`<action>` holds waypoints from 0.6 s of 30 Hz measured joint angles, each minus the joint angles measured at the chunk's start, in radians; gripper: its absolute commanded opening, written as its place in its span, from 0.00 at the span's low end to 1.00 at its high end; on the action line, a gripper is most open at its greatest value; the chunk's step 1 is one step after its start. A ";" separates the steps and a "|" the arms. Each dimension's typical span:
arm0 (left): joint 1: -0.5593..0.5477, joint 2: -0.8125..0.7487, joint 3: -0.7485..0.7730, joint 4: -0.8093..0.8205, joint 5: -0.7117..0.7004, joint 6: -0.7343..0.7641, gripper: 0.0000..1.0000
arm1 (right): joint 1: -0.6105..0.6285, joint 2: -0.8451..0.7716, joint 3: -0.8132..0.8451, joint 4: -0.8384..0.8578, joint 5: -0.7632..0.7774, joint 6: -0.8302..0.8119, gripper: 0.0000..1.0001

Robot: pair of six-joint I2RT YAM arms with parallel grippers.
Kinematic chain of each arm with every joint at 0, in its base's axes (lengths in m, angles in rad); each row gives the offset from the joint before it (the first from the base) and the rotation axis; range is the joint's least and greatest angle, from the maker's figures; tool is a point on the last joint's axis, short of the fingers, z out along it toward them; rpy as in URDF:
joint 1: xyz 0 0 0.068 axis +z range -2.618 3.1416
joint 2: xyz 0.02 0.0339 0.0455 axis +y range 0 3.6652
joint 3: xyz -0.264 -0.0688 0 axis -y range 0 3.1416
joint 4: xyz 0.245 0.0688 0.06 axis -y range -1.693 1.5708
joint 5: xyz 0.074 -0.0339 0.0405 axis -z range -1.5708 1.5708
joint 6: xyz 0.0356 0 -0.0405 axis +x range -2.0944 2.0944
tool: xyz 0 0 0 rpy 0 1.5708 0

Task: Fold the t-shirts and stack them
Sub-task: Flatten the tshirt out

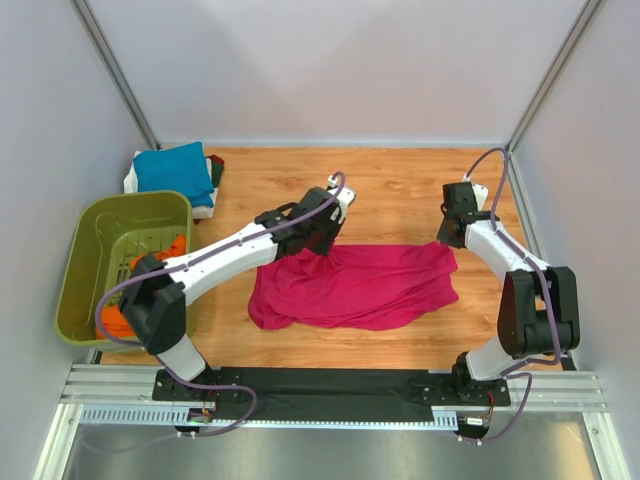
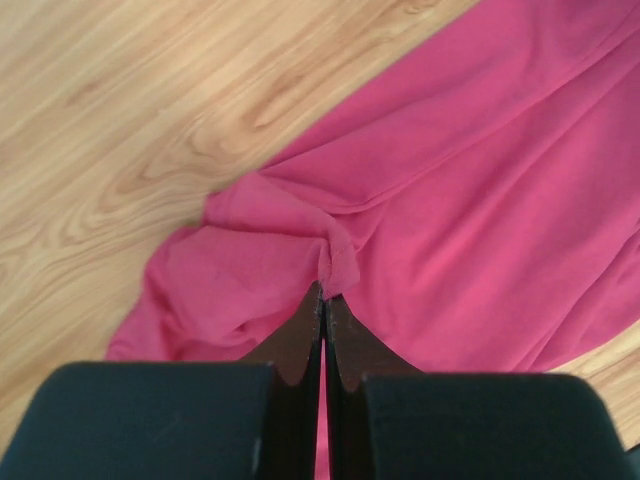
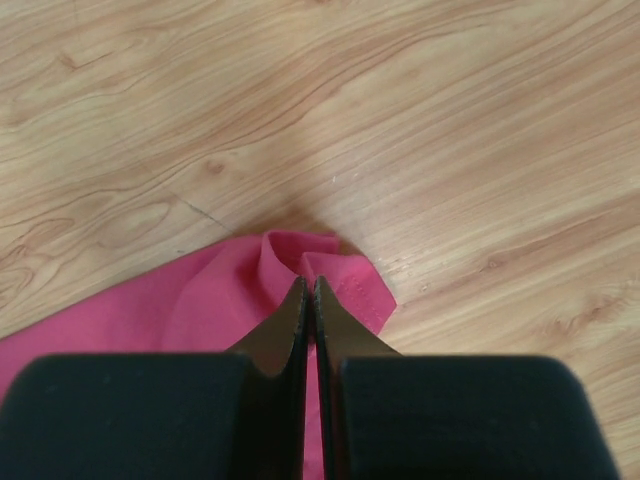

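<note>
Right of the basket [image 1: 78,270], left gripper [image 2: 322,300] and right gripper [image 3: 308,285] clenched the magenta t-shirt [image 1: 370,290] by its edges (likely light, floppy; grab corners).

The desk [image 1: 400,190] is light wood with a wavy grain. A pink shirt [image 1: 370,285] lies rumpled across its middle, wide from left to right, with folds bunched along its far edge and near-left corner. In the far left corner a white shirt [image 1: 130,181] lies on the wood with a folded teal shirt [image 1: 175,170] on top. A green basket [image 1: 85,262] sits at the left edge, just beside that stack.
</note>
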 measured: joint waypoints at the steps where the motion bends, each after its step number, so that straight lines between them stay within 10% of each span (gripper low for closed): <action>1: -0.010 0.027 0.013 0.003 0.005 -0.011 0.00 | -0.002 0.004 0.000 0.000 0.006 0.000 0.00; 8: -0.016 0.118 0.133 -0.007 0.018 -0.065 0.05 | -0.038 0.004 0.005 0.003 0.038 -0.002 0.00; 13: -0.015 0.114 0.154 -0.031 0.009 -0.074 0.36 | -0.056 0.003 0.005 0.000 0.057 -0.002 0.00; 18: -0.014 -0.025 0.035 -0.056 0.029 -0.069 0.47 | -0.069 -0.012 0.005 -0.007 0.059 -0.002 0.00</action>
